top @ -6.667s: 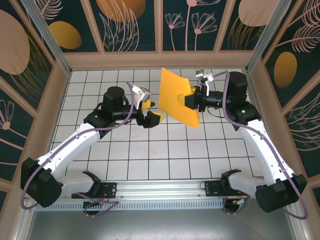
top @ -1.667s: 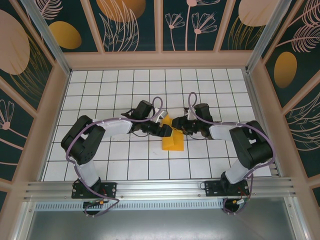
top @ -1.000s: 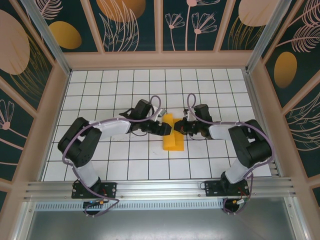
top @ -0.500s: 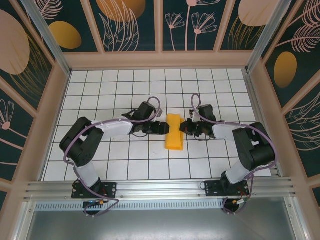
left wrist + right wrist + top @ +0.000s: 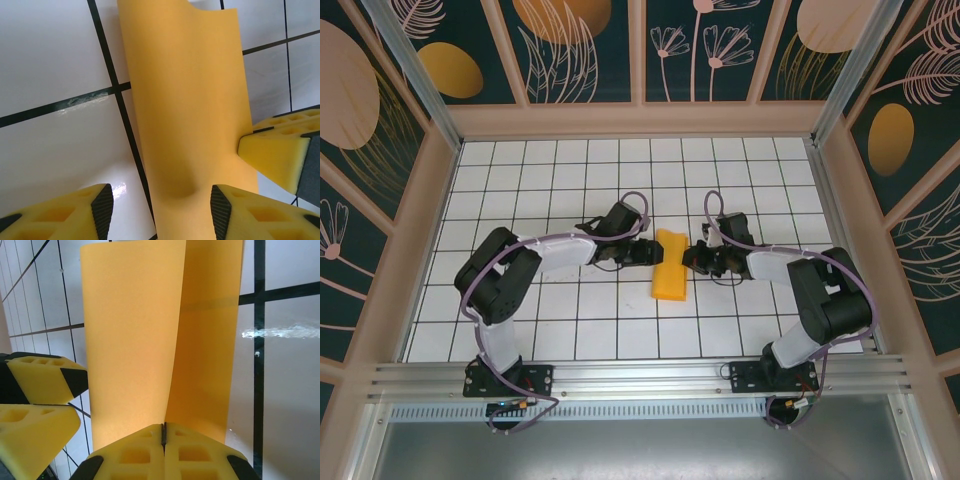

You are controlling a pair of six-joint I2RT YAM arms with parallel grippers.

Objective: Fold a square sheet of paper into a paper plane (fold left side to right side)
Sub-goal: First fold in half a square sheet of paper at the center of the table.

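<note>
Bright orange square sheet of paper (image 5: 669,265), folded into a narrow strip, flat at the centre of the gridded table (image 5: 570,180). Right gripper (image 5: 688,256) closed tight, pinching the strip's right edge. Left gripper (image 5: 648,252) half spread at the left edge, clamping nothing.

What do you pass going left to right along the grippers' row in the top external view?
left arm → left gripper → folded orange sheet of paper → right gripper → right arm
</note>
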